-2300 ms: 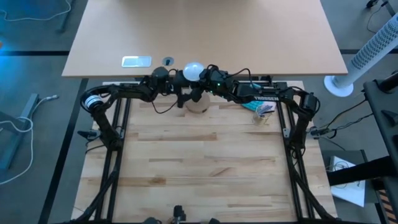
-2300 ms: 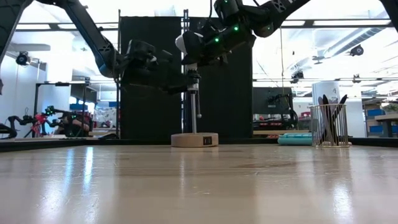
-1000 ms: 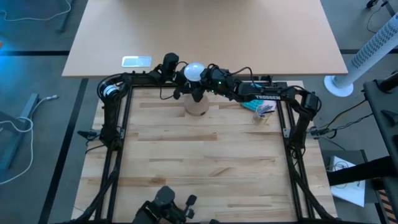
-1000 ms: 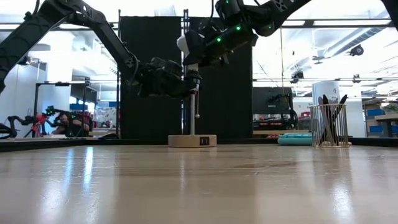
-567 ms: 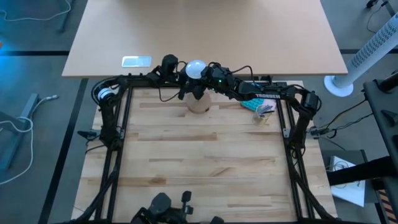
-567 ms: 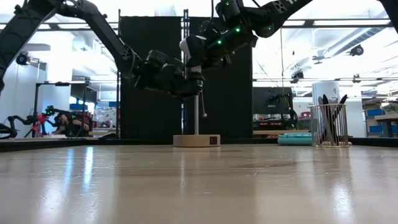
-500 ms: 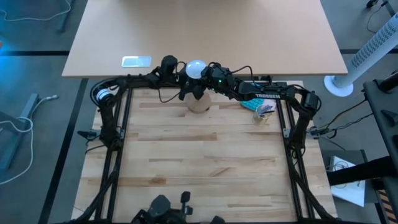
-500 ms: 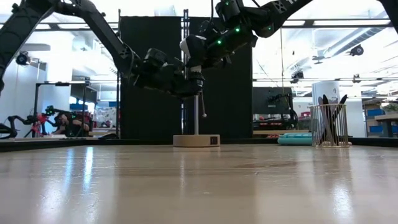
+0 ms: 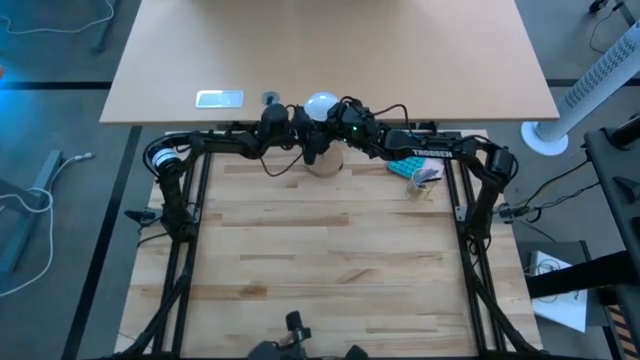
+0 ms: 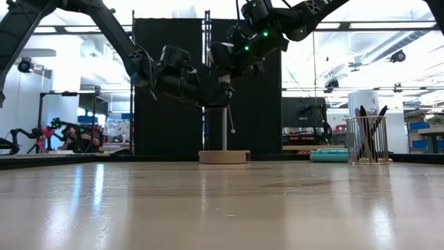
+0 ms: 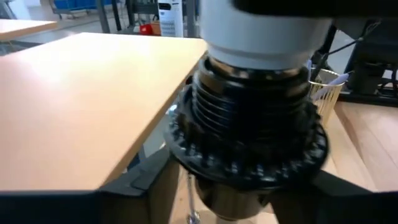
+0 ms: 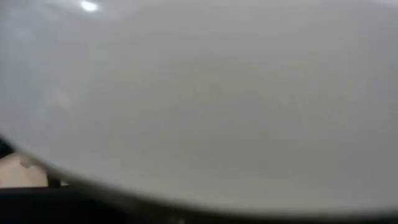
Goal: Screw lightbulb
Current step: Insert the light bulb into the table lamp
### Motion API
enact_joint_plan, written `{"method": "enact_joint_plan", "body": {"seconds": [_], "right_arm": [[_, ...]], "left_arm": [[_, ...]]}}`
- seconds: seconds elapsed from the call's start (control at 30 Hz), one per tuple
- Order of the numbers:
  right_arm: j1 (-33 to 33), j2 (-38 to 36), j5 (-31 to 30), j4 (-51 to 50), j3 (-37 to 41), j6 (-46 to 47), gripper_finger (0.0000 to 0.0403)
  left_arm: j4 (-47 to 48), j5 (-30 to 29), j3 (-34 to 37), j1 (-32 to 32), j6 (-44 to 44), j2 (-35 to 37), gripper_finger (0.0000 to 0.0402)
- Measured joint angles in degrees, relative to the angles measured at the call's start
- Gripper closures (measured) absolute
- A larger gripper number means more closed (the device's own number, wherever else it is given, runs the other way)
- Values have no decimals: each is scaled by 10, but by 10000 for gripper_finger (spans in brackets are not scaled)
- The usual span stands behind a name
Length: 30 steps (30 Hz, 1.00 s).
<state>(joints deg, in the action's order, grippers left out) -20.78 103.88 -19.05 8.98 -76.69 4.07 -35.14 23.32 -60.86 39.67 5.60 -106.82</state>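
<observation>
Up high at table's far edge: right gripper pinching lightbulb, white globe filling right wrist view. Bulb's pale neck sits atop black ribbed socket. Left gripper clamped around socket on thin stem above round wooden base.

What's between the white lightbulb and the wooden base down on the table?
In the left wrist view, a black ribbed socket sits right under the lightbulb. In the low view, a thin upright stem runs from there down to the wooden base.
</observation>
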Motion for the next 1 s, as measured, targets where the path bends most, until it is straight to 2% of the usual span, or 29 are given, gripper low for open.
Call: {"method": "enact_joint_plan", "body": {"seconds": [0.13,0.3,0.67,0.8,1.0], "right_arm": [[0,0,5,1,0,0,260],[0,1,14,-11,4,1,240],[1,-1,15,-14,2,10,220],[3,-3,16,-16,2,7,188],[3,-10,15,-31,2,2,120]], "left_arm": [[10,20,2,7,3,5,160],[25,29,2,14,3,9,126],[52,35,2,17,7,18,114],[68,36,3,19,12,28,114],[78,38,4,23,20,37,113]]}}
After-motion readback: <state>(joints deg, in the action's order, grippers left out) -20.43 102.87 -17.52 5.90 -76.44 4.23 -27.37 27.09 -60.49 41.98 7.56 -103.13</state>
